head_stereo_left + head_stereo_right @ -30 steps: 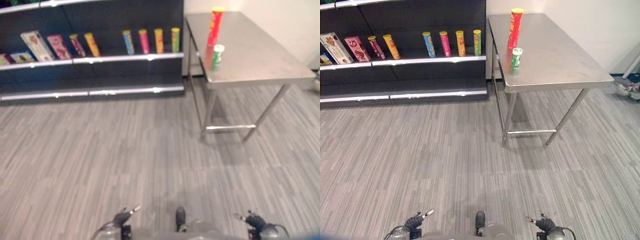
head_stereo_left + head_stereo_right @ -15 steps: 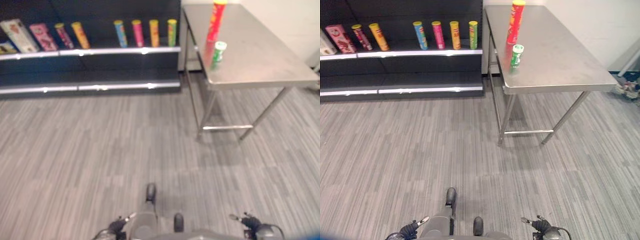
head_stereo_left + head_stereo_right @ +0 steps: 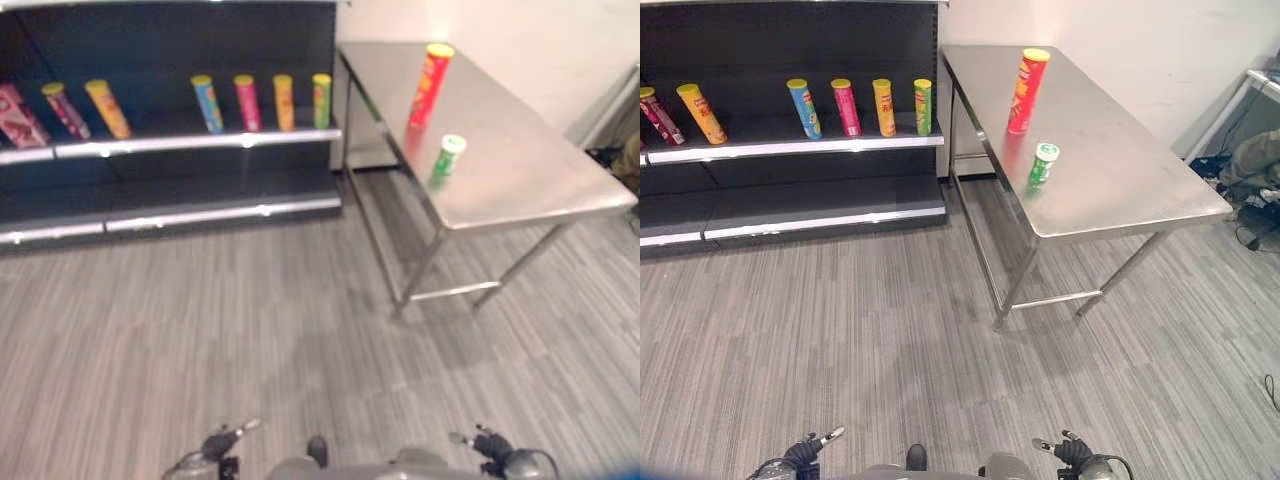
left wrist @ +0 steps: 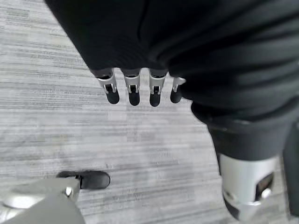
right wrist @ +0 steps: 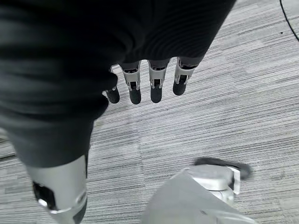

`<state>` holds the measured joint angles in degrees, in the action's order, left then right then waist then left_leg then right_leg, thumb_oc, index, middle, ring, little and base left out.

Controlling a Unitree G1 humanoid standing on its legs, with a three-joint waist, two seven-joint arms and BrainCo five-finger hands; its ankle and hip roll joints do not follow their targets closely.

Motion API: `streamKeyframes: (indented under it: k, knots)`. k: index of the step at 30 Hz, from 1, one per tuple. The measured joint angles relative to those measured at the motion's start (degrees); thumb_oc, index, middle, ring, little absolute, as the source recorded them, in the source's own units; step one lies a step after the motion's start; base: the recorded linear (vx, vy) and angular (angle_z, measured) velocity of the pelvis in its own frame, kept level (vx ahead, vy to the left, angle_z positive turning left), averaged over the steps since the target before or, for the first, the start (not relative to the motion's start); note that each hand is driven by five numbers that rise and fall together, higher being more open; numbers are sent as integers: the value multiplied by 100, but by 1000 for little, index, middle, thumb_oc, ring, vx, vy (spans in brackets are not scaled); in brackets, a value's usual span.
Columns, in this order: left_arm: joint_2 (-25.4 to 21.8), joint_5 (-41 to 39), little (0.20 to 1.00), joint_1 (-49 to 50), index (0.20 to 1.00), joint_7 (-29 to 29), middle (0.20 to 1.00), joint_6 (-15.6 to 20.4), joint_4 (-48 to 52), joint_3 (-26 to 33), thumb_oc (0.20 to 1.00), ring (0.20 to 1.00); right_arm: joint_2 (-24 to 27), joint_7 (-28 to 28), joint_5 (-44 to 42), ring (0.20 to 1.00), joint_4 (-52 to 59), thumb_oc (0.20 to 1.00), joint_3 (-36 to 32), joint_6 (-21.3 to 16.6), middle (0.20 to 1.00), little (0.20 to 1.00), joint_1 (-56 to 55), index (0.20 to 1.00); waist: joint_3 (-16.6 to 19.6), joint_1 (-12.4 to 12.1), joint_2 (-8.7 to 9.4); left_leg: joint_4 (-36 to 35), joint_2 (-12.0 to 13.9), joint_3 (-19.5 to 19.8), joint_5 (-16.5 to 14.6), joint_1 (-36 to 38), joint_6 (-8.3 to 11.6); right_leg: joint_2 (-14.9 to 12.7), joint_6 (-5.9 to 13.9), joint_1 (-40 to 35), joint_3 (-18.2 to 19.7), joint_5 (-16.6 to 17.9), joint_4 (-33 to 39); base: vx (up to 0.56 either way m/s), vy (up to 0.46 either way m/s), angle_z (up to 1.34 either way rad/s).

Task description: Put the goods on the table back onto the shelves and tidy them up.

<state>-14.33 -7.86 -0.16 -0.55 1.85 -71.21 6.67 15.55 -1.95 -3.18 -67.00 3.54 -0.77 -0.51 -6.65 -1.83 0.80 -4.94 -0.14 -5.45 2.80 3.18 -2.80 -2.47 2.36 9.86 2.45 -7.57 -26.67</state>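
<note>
1. Two goods stand on the table (image 3: 1110,190): a tall red can (image 3: 1026,91) with a yellow lid toward the far end, and a short green can (image 3: 1041,166) with a white lid nearer me. Both are upright, apart from each other, on the table's left half.
2. I note the table is steel, on thin legs, its left edge just beside the right end of the shelves (image 3: 790,150).
3. On the shelves' middle board I count four upright cans in a row at the right end: blue can (image 3: 804,108), pink can (image 3: 844,106), orange can (image 3: 883,107), green-yellow can (image 3: 923,106). Further left, a yellow can (image 3: 700,113) and a dark red can (image 3: 658,115) stand.
4. My left hand (image 4: 135,88) hangs over the grey striped floor (image 3: 890,330), fingers straight and holding nothing.
5. My right hand (image 5: 145,86) likewise hangs above the floor, fingers relaxed and side by side, thumb apart, nothing in it.
6. Both hands are well apart from the table and the shelves.
</note>
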Motion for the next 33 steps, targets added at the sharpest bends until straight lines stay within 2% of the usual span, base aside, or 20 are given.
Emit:
streamKeyframes:
  k: [1, 3, 4, 6, 8, 10, 11, 13, 15, 16, 17, 19, 20, 21, 25, 26, 28, 29, 30, 33]
  knots:
    - [-33, -2, 1000, 34, 1000, 3, 1000, 13, 42, 13, 1000, 1000, -5, 6, 0, 1000, -6, 1000, 4, -10, 1000, 1000, -11, 1000, -14, -6, 19, -2, -12, 33, -114, -10, 65, 21, 55, -6, 29, 34, 519, 283, 35, 7]
    - [-55, -2, 1000, 36, 1000, 1, 1000, 1, 33, -9, 1000, 1000, -25, 8, 1, 1000, -65, 1000, 16, 7, 1000, 1000, -21, 1000, -119, 76, 155, 1, -172, 113, -158, 100, 9, 67, 166, 76, 4, 205, 1112, 368, 55, 19]
    - [-24, -5, 1000, 57, 1000, -7, 1000, 8, 29, -11, 1000, 1000, -39, 13, 12, 1000, -98, 1000, 32, 21, 1000, 1000, -30, 1000, -127, 159, 144, 2, -167, 223, -335, 102, -169, 165, 208, 53, 6, 347, 1837, 279, 34, 20]
    - [6, -5, 1000, 50, 1000, -11, 1000, 0, 16, 3, 1000, 1000, -59, 11, 45, 1000, -69, 1000, 30, 20, 1000, 1000, 16, 1000, -293, 297, 176, -3, -215, 234, -295, 126, -369, 302, 230, 339, -51, 899, 2787, 214, 9, 21]
    - [57, -5, 1000, 126, 1000, -15, 1000, -4, 16, 0, 1000, 1000, -70, 5, 95, 1000, -157, 1000, 29, 46, 1000, 1000, -57, 1000, -385, 415, 236, -4, -271, 253, -336, 319, -363, 299, 177, 559, -402, 1075, 3074, 288, -36, 18]
    - [120, -5, 1000, 199, 1000, -11, 1000, -5, 40, -67, 1000, 1000, -71, 14, 100, 1000, -247, 1000, 25, 24, 1000, 1000, -194, 1000, -379, 445, 245, 10, -298, 355, -630, 491, -397, 280, 80, 646, -624, 1124, 2909, 272, -48, 17]
    - [149, -5, 1000, 204, 1000, -23, 1000, 3, 56, -144, 1000, 1000, -71, 11, 102, 1000, -259, 1000, 25, 48, 1000, 1000, -290, 1000, -364, 456, 230, -7, -288, 454, -695, 587, -390, 295, 97, 655, -641, 1119, 2782, 284, -70, 46]
    - [167, -5, 1000, 183, 1000, -26, 1000, -2, 198, -324, 1000, 1000, -62, 16, 100, 1000, -319, 1000, -7, 46, 1000, 1000, -355, 1000, -247, 569, 267, -1, -233, 745, -842, 659, -262, 280, 99, 512, -640, 1116, 2659, 297, -101, 77]
    - [164, -3, 1000, 182, 1000, -40, 1000, -20, 205, -472, 1000, 1000, -32, 35, 100, 1000, -306, 1000, -1, 37, 1000, 1000, -424, 1000, -211, 689, 268, 238, -184, 956, -1004, 718, -33, 262, 76, 121, -698, 1444, 2920, 282, -139, 77]
    - [210, -2, 1000, 184, 1000, -68, 1000, -25, 210, -481, 1000, 1000, 21, 46, 98, 1000, -201, 1000, -7, 37, 1000, 1000, -419, 1000, -204, 714, 214, 813, -110, 937, -1262, 613, 260, 310, -73, -121, -747, 1726, 3018, 207, -156, 55]
    - [249, -1, 1000, 171, 1000, -84, 1000, -27, 238, -496, 1000, 1000, 47, 46, 96, 1000, -79, 1000, -22, 31, 1000, 1000, -409, 1000, -196, 731, 225, 1493, -114, 920, -1377, 446, 403, 340, -322, -354, -791, 1783, 3102, 119, -106, 40]
    - [354, -4, 1000, 159, 1000, -112, 1000, -21, 323, -489, 1000, 1000, 147, 53, 89, 1000, 83, 1000, 4, -14, 1000, 1000, -218, 1000, -183, 683, 226, 3269, -69, 688, -1511, -217, 556, 383, -594, -644, -803, 1759, 3170, 111, -110, -1]
    - [344, -2, 1000, 160, 1000, -130, 1000, -21, 362, -488, 1000, 1000, 182, 56, 87, 1000, 141, 1000, 5, -32, 1000, 1000, -118, 1000, -157, 673, 231, 3704, 10, 593, -1521, -453, 530, 424, -680, -736, -734, 1630, 3172, 193, -96, -15]
    - [342, -3, 1000, 129, 1000, -130, 1000, -36, 384, -488, 1000, 1000, 201, 76, 83, 1000, 135, 1000, -12, -11, 1000, 1000, -28, 1000, -127, 660, 191, 3785, 127, 466, -1532, -617, 556, 458, -735, -781, -698, 1623, 3171, 208, -16, -28]
    - [327, -4, 1000, 78, 1000, -137, 1000, -52, 497, -499, 1000, 1000, 235, 120, 79, 1000, 157, 1000, -15, -5, 1000, 1000, 81, 1000, -147, 576, 159, 2570, 350, 493, -1468, -732, 559, 598, -832, -928, -452, 1491, 3171, 278, 53, -37]
    - [308, -3, 1000, 92, 1000, -149, 1000, -55, 451, -501, 1000, 1000, 217, 129, 78, 1000, 173, 1000, -29, 20, 1000, 1000, 82, 1000, -155, 524, 222, 1724, 385, 530, -1339, -724, 591, 604, -785, -947, -295, 1320, 3186, 283, 93, -36]
    - [279, -3, 1000, -7, 1000, -170, 1000, -48, 368, -510, 1000, 1000, 218, 141, 78, 1000, 225, 1000, -35, 34, 1000, 1000, 84, 1000, -211, 476, 235, 364, 377, 738, -788, -845, 733, 601, -768, -933, -164, 1258, 3215, 208, 108, -30]
    - [274, -3, 1000, -53, 1000, -174, 1000, -51, 378, -505, 1000, 1000, 218, 125, 79, 1000, 218, 1000, -61, 31, 1000, 1000, 96, 1000, -243, 427, 197, 50, 399, 816, -630, -843, 732, 610, -772, -942, -139, 1262, 3212, 159, 104, -48]
    - [278, 0, 1000, -103, 1000, -179, 1000, -56, 350, -506, 1000, 1000, 215, 134, 77, 1000, 175, 1000, -168, 24, 1000, 1000, 144, 1000, -314, 352, 172, -47, 451, 862, -403, -1167, 900, 639, -791, -955, -19, 1245, 3216, 255, 199, -58]
    - [279, 1, 1000, -144, 1000, -186, 1000, -66, 161, -559, 1000, 1000, 265, 138, 76, 1000, 87, 1000, -259, 27, 1000, 1000, 185, 1000, -382, 198, 15, 8, 509, 977, -299, -1642, 941, 696, -830, -968, 236, 1205, 3210, 259, 227, -59]
